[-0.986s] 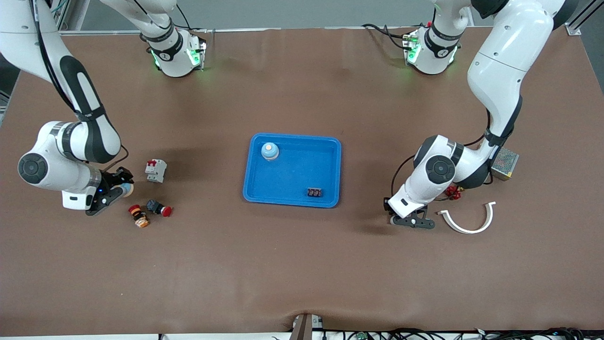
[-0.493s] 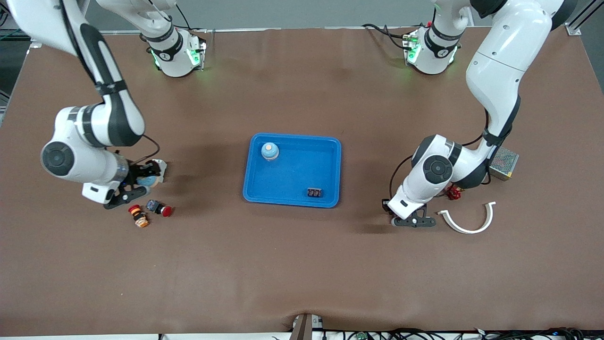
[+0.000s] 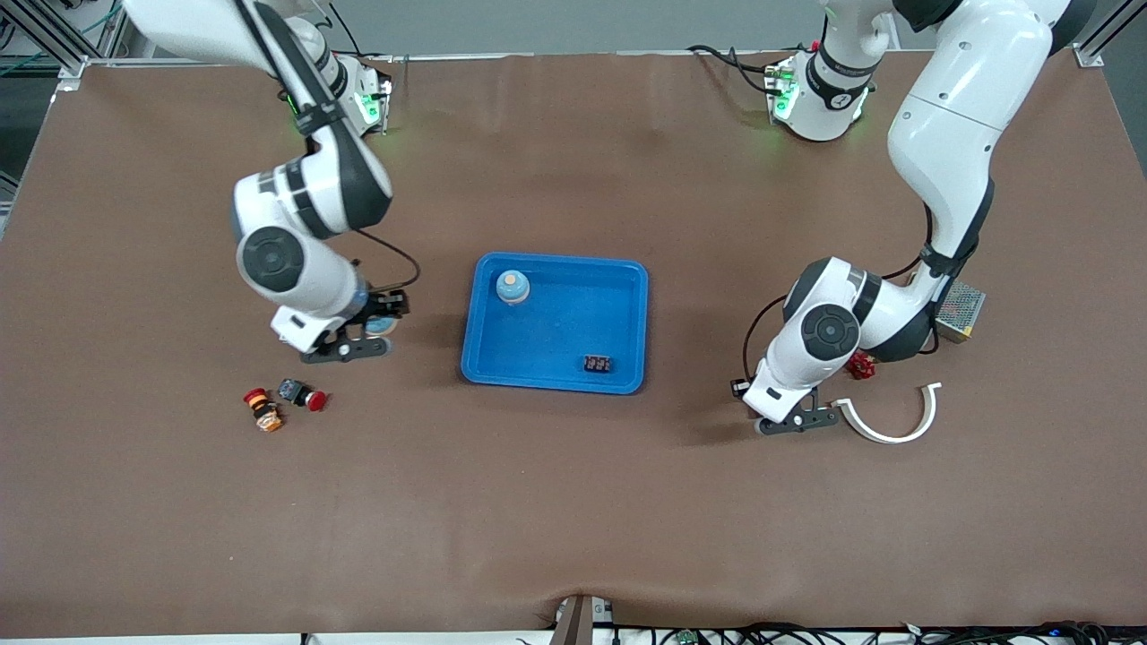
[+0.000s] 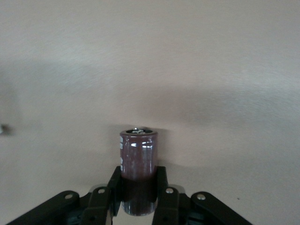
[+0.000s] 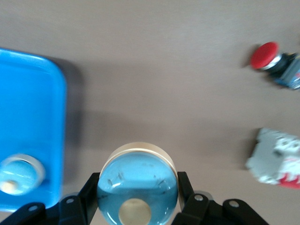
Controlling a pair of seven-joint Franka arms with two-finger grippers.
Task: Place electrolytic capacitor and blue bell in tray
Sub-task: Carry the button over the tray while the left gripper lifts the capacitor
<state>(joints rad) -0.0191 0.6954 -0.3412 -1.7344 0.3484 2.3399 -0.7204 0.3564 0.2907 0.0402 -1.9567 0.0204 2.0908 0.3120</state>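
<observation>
The bright blue tray [image 3: 556,336] lies mid-table; its corner shows in the right wrist view [image 5: 33,108]. A blue bell [image 3: 513,287] and a small black part [image 3: 598,365] sit in it. My right gripper [image 3: 358,339] is shut on a second blue bell [image 5: 137,185] with a cream button, over the table just beside the tray's edge toward the right arm's end. My left gripper [image 3: 796,419] is shut on a dark maroon electrolytic capacitor [image 4: 138,157], low over the table beside a white curved piece.
A red push button [image 3: 305,396] and an orange-red part [image 3: 263,410] lie toward the right arm's end. A white breaker [image 5: 276,157] is under the right arm. A white curved piece [image 3: 892,421], a red part [image 3: 862,365] and a mesh box [image 3: 957,309] lie by the left arm.
My right gripper has carried the blue bell from beside the push buttons toward the tray. My left gripper has shifted slightly toward the white curved piece.
</observation>
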